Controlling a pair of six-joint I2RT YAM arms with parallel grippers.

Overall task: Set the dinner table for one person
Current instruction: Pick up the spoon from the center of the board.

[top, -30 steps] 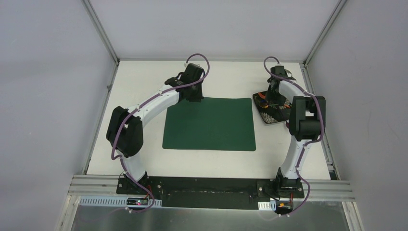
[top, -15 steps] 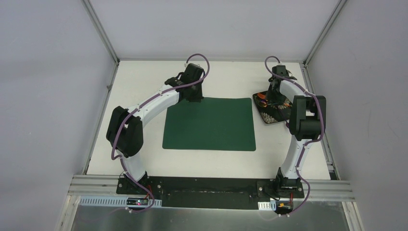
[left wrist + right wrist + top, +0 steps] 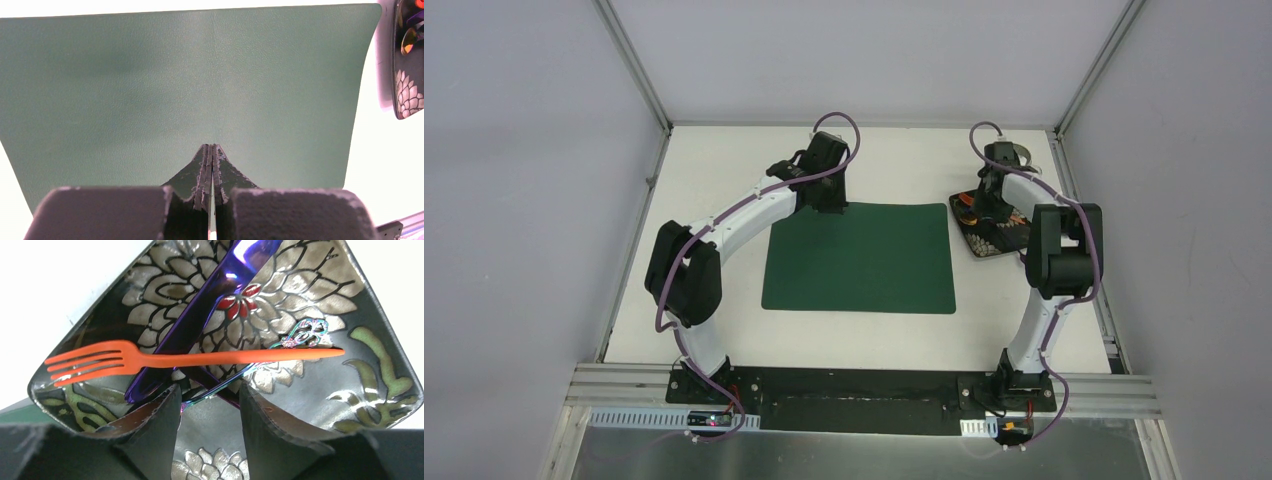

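The dinner table (image 3: 724, 170) is a white top with a dark green placemat (image 3: 859, 260) lying flat at its middle. My left gripper (image 3: 824, 200) rests at the mat's far left edge; in the left wrist view the left gripper (image 3: 212, 148) is shut over the placemat (image 3: 200, 75) with nothing between its fingers. To the right of the mat sits a black flowered plate (image 3: 989, 243). My right gripper (image 3: 210, 396) hangs open low over the plate (image 3: 320, 390), which carries an orange fork (image 3: 200, 359), a purple knife (image 3: 200, 320) and an iridescent utensil (image 3: 300, 337) whose thin end lies between the fingertips.
A pale round object (image 3: 1016, 153) shows partly behind the right wrist near the far right corner. Aluminium frame posts (image 3: 634, 65) and grey walls close the table's sides and back. The plate's edge (image 3: 407, 60) shows just right of the mat in the left wrist view.
The right wrist has shifted a little left and toward the near side over the plate, uncovering the round object behind it. The left arm has not moved.
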